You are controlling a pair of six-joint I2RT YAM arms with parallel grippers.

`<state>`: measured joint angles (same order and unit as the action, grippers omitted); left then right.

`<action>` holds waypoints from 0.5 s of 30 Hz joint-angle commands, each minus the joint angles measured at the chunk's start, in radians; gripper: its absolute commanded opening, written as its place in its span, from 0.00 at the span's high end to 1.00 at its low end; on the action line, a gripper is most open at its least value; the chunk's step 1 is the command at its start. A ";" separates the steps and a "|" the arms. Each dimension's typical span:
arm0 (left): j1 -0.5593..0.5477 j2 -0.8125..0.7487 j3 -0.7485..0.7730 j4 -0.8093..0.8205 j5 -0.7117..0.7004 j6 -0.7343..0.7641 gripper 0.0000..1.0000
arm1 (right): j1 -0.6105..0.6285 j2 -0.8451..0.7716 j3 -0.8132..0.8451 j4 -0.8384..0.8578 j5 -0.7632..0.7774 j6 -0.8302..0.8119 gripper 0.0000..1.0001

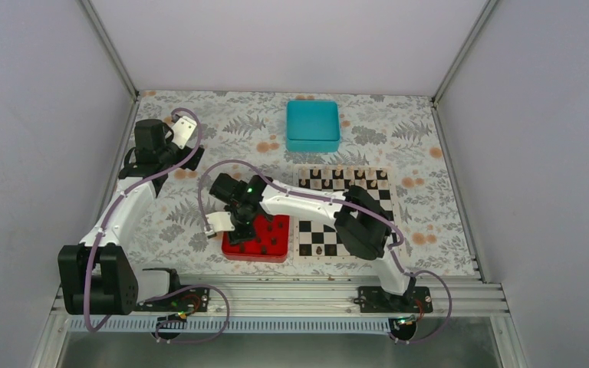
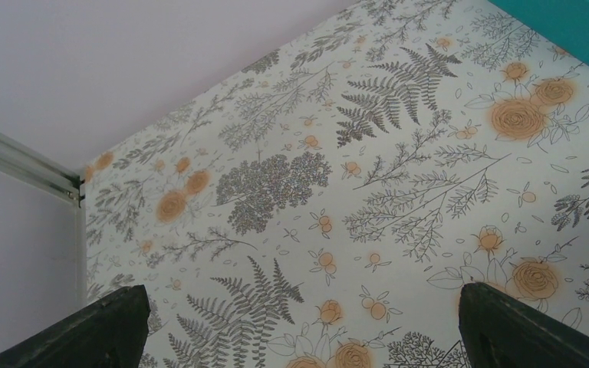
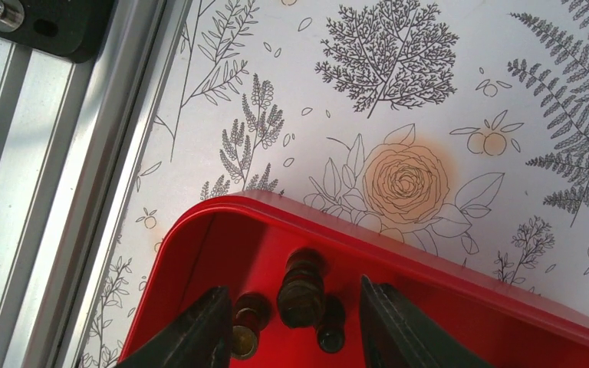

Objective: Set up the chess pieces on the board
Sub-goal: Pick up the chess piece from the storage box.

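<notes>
My right end effector (image 3: 293, 305) hangs low in the red tray (image 3: 222, 230), jaws apart on either side of a dark chess piece (image 3: 301, 290) but not touching it. More pieces stand just beside it. The board (image 1: 316, 230) lies just right of the tray, with pieces along its far edge. My left end effector (image 2: 303, 291) gapes wide over the floral counter (image 2: 399, 192) — grasping nothing

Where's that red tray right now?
Top view: the red tray sits near the front rail, left of the board, beneath the right end effector.
</notes>
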<state>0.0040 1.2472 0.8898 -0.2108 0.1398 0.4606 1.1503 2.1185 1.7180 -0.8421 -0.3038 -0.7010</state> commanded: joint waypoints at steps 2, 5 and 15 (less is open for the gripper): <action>0.005 -0.024 -0.010 0.025 0.019 0.005 0.00 | 0.009 0.004 0.006 0.010 -0.017 0.014 0.58; 0.005 -0.026 -0.013 0.025 0.018 0.006 0.00 | 0.009 0.000 -0.008 0.020 -0.017 0.015 0.60; 0.006 -0.026 -0.022 0.028 0.017 0.007 0.00 | 0.012 0.017 -0.027 0.038 -0.010 0.015 0.64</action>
<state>0.0040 1.2369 0.8776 -0.2089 0.1425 0.4606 1.1515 2.1185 1.7054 -0.8253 -0.3035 -0.6994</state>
